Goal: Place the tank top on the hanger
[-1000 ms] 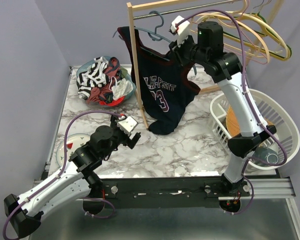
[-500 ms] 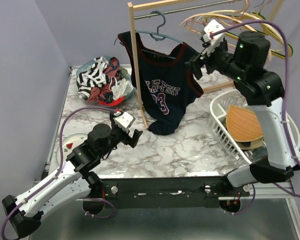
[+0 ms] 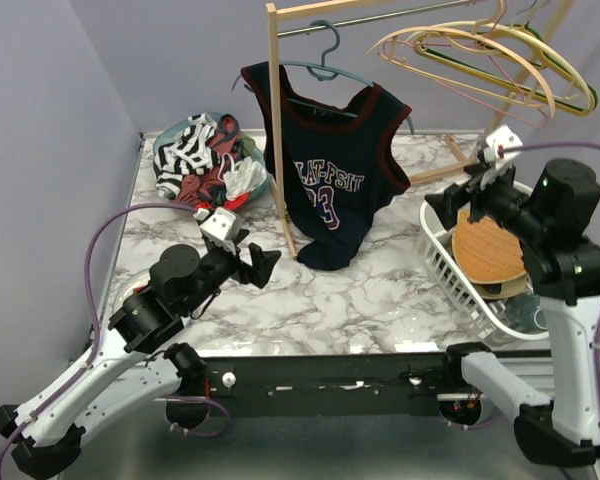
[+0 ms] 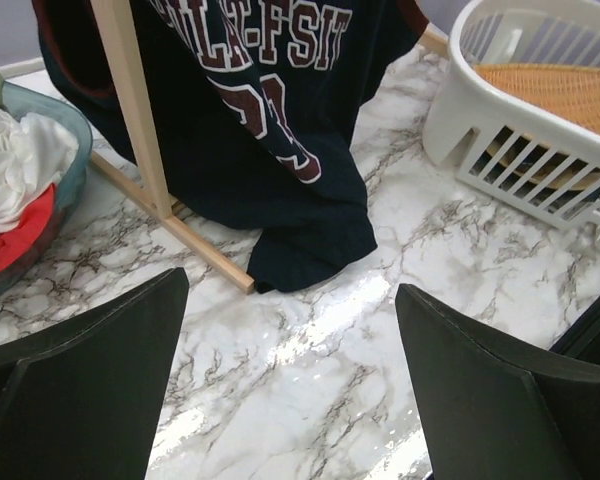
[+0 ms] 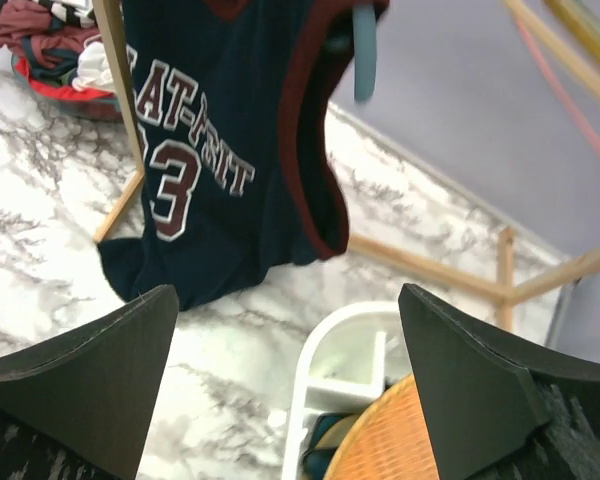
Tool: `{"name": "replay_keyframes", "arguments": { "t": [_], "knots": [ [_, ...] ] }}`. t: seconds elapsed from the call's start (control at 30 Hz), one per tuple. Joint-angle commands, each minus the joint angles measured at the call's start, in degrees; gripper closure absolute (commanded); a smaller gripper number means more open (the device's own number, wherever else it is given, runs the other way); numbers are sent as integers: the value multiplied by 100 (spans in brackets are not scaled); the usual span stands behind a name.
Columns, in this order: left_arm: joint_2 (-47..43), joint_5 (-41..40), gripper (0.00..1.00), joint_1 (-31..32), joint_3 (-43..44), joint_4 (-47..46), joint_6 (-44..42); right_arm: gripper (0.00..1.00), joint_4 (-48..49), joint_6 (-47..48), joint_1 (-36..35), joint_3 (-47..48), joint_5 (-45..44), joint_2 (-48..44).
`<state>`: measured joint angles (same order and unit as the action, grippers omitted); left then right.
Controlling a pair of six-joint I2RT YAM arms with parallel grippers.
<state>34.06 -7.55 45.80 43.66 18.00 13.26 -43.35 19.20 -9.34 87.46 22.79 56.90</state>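
Observation:
The navy tank top (image 3: 330, 180) with maroon trim hangs on the grey-blue hanger (image 3: 325, 52), whose hook sits over the rack's rail. Its hem bunches on the marble. The jersey also shows in the left wrist view (image 4: 270, 150) and the right wrist view (image 5: 230, 130), where one hanger end (image 5: 365, 55) pokes out of the armhole. My right gripper (image 3: 442, 207) (image 5: 287, 295) is open and holds nothing, over the basket's rim, apart from the jersey. My left gripper (image 3: 263, 262) (image 4: 290, 290) is open above the bare marble, short of the hem.
A wooden rack post (image 3: 278, 130) stands in front of the jersey, its foot bar on the table. A bowl of mixed clothes (image 3: 205, 160) sits back left. A white basket (image 3: 440, 250) holding a wicker piece (image 3: 490, 250) is at the right. Beige hangers (image 3: 480, 50) hang top right.
My right gripper opened, let go at the jersey's shoulder and drew back down and right over the basket. The jersey now hangs by itself. My left arm rose slightly.

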Motion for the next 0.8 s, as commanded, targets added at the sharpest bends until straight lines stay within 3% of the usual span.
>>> {"name": "replay_keyframes", "arguments": {
  "t": [0.0, 0.17, 0.4, 0.77],
  "knots": [
    [-67, -580, 1, -27, 441, 476, 336, 0, 301, -469, 757, -1300, 964, -1048],
    [-5, -879, 1, -36, 740, 801, 283, 0, 485, -645, 1154, -2669, 1342, -1840],
    [-75, -897, 1, -45, 670, 872, 607, 0, 828, -777, 1391, -3804, 1913, -2613],
    [91, -1556, 1, -36, 1048, 1215, 1144, 0, 1320, -1085, 1409, -4290, 2362, -3071]
  ]
}}
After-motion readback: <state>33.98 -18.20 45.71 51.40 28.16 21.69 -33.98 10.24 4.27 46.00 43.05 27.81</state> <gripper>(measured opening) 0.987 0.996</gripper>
